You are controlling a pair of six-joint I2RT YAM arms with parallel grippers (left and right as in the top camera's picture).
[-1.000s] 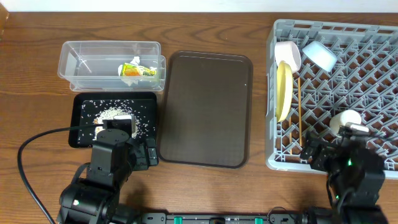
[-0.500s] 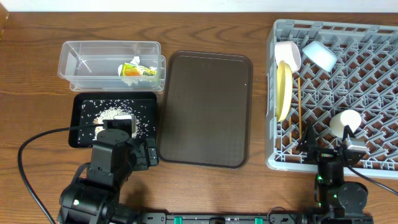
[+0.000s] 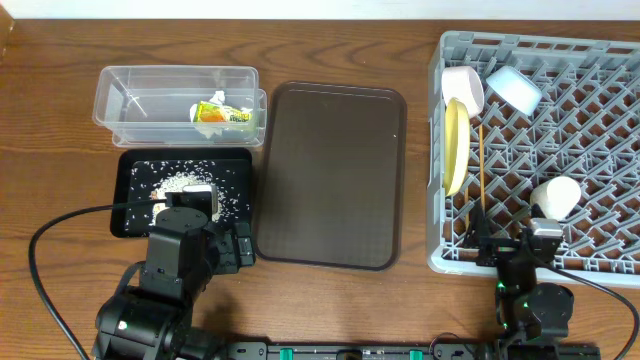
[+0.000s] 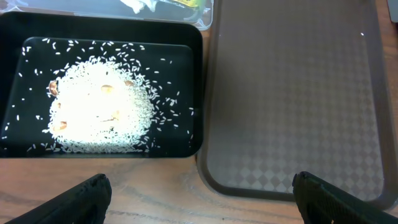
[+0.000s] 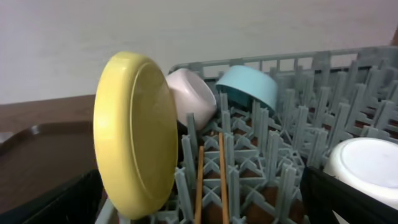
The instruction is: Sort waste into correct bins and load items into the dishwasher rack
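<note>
The grey dishwasher rack [image 3: 436, 150] stands at the right. It holds the yellow plate [image 3: 455, 147] on edge, a white bowl [image 3: 463, 87], a light blue bowl [image 3: 513, 88], the chopsticks [image 3: 481, 170] and a small white cup [image 3: 556, 196]. The yellow-green wrapper [image 3: 222, 113] lies in the clear container [image 3: 150, 95]. White rice [image 3: 185, 183] lies in the black tray [image 3: 135, 215]. My left gripper [image 4: 202, 202] is open and empty over the table just in front of the black tray. My right gripper [image 5: 202, 205] is open and empty at the rack's near edge, facing the plate [image 5: 134, 134] and chopsticks [image 5: 211, 180].
A large dark brown serving tray [image 3: 330, 175] lies between the bins and the rack. A black cable [image 3: 45, 260] loops on the table at the front left. Both arm bases sit at the table's front edge.
My right arm has moved slightly left and down at the rack's near edge. The left arm has not moved.
</note>
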